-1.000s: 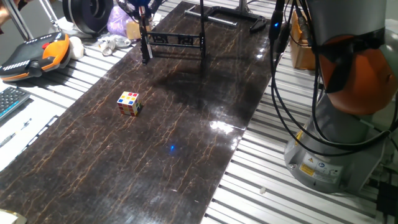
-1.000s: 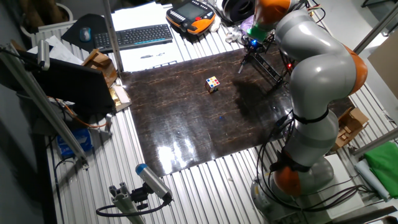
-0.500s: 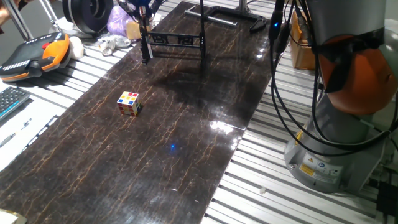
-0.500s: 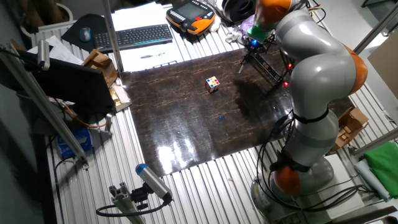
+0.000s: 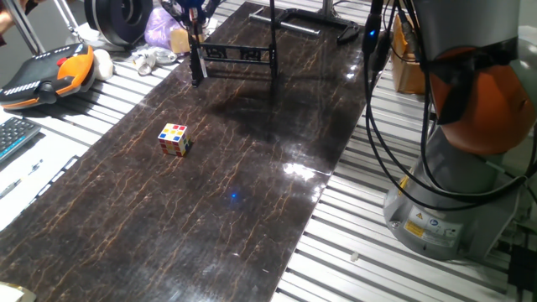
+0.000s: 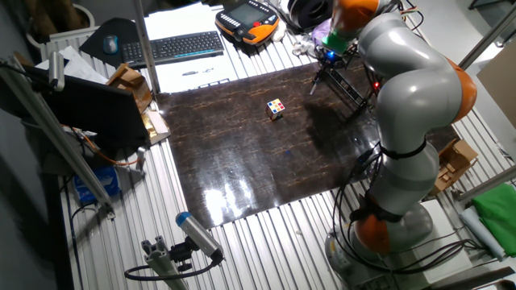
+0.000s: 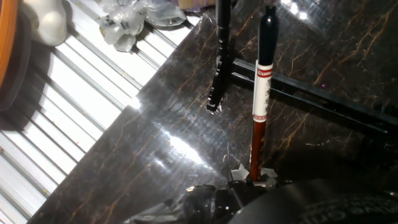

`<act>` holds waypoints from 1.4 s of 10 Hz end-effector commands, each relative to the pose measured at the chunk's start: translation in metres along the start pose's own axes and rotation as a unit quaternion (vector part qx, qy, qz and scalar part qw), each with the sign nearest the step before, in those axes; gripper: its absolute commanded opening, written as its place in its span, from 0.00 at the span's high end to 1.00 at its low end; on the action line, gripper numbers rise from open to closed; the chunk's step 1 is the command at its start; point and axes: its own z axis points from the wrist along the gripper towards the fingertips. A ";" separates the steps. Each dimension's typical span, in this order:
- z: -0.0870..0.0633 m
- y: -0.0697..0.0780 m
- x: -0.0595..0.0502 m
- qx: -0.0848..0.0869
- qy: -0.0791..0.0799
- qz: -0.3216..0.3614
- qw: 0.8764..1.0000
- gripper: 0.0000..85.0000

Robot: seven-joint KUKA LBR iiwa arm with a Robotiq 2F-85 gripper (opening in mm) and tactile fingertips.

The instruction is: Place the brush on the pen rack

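In the hand view my gripper [image 7: 251, 178] is shut on the brush [image 7: 257, 106], a thin stick with a red-brown shaft, a white label and a dark far end that points away from the hand. The brush hangs in front of the pen rack's [image 7: 311, 90] black crossbar, right of its upright leg. In one fixed view the gripper [image 5: 190, 10] hovers over the left end of the pen rack [image 5: 237, 55] at the far end of the dark mat. In the other fixed view the gripper [image 6: 326, 55] is at the rack [image 6: 352, 90].
A multicoloured cube [image 5: 174, 138] sits on the dark mat [image 5: 218, 210], well in front of the rack. An orange-black pendant [image 5: 50, 74], crumpled plastic [image 5: 153, 57] and a keyboard [image 6: 172, 46] lie beyond the mat's left edge. The robot base [image 5: 457, 193] stands to the right.
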 end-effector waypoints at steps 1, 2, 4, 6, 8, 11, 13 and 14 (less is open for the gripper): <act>0.001 -0.001 -0.001 -0.001 0.001 0.000 1.000 0.99; 0.001 -0.002 -0.002 -0.002 0.002 0.000 1.000 0.99; 0.001 -0.003 -0.004 -0.002 0.003 0.001 1.000 0.99; 0.004 -0.005 -0.006 -0.004 0.005 0.000 1.000 0.99; 0.007 -0.006 -0.007 -0.006 0.005 -0.001 1.000 0.99; 0.008 -0.006 -0.007 -0.004 0.003 -0.001 1.000 0.99; 0.009 -0.006 -0.007 -0.007 0.002 0.000 1.000 0.79; 0.009 -0.006 -0.007 -0.009 0.001 0.001 1.000 0.67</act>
